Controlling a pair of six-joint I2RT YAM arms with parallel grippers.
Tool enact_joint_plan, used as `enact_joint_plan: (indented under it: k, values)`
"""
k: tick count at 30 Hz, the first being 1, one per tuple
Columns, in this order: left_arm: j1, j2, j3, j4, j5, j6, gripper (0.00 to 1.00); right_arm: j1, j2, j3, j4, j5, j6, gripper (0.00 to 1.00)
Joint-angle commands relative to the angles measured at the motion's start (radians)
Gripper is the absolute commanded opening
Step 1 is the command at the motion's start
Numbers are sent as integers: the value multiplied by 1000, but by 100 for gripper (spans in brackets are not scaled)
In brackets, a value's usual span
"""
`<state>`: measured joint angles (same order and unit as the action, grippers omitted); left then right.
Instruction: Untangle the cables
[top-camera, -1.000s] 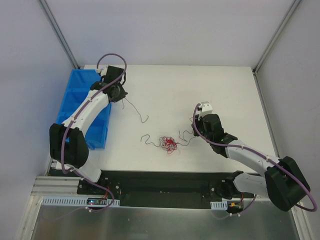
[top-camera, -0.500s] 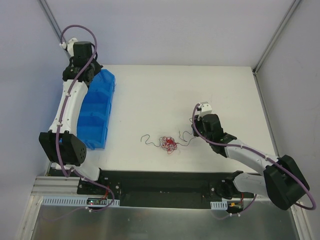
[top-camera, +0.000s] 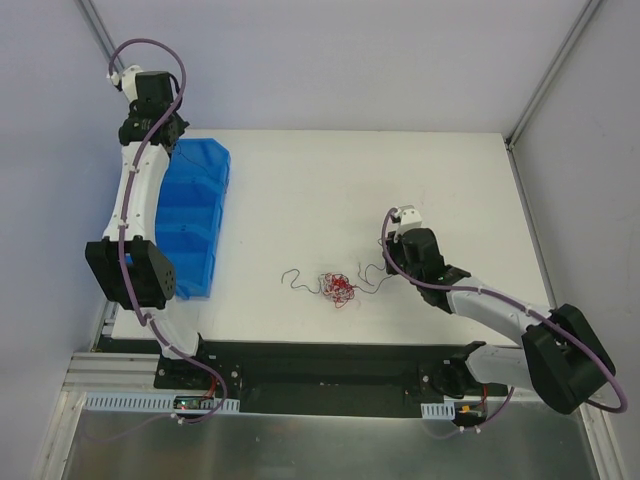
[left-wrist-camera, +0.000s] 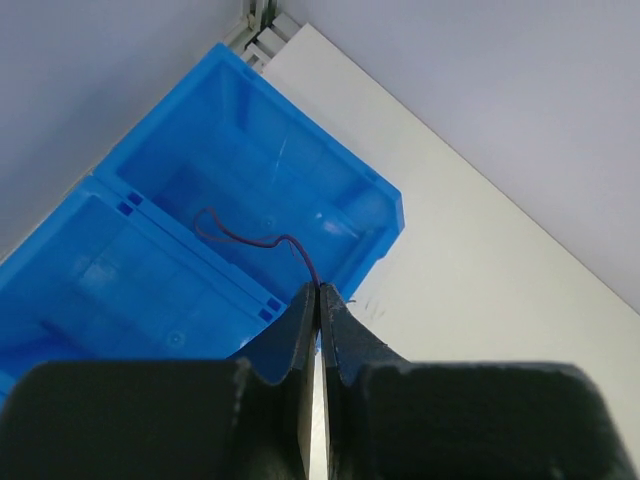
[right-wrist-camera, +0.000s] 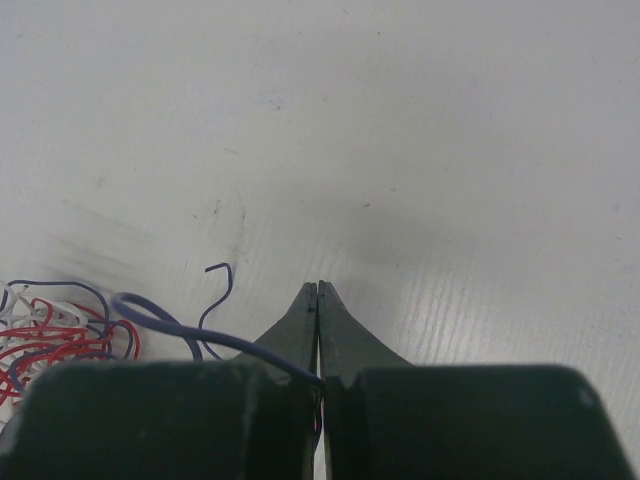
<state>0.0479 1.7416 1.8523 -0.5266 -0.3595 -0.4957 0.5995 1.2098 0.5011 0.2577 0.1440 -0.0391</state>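
The cables (top-camera: 338, 288) are a small red, pale and dark clump on the white table, also at the left edge of the right wrist view (right-wrist-camera: 50, 335). My right gripper (top-camera: 388, 262) (right-wrist-camera: 318, 288) sits low just right of the clump, shut on a dark blue wire (right-wrist-camera: 200, 338) that runs back to it. My left gripper (top-camera: 163, 148) (left-wrist-camera: 318, 290) is raised over the far end of the blue bin (top-camera: 190, 220), shut on a thin dark wire (left-wrist-camera: 240, 238) that curls out over a bin compartment (left-wrist-camera: 250, 190).
A loose dark wire (top-camera: 295, 276) lies just left of the clump. The blue bin with several compartments stands along the table's left edge. Grey walls and metal frame posts close in the table at the back and sides.
My left arm has swung from the table beside the bin up and back over the bin's far end, taking the thin wire off the table. My right arm has barely moved.
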Motion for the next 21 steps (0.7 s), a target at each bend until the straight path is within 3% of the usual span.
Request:
enact_joint_plan:
  k: [1,14,21]
  values:
    - [20,30,82,8,-53,78,0,-6,4,43,45,6,-7,1]
    - [35,52,223,14,-119,154,0,-6,25,56,46,-7,-7,1]
    - [44,68,214,43,-4,141,0,-6,43,65,49,-14,-4,1]
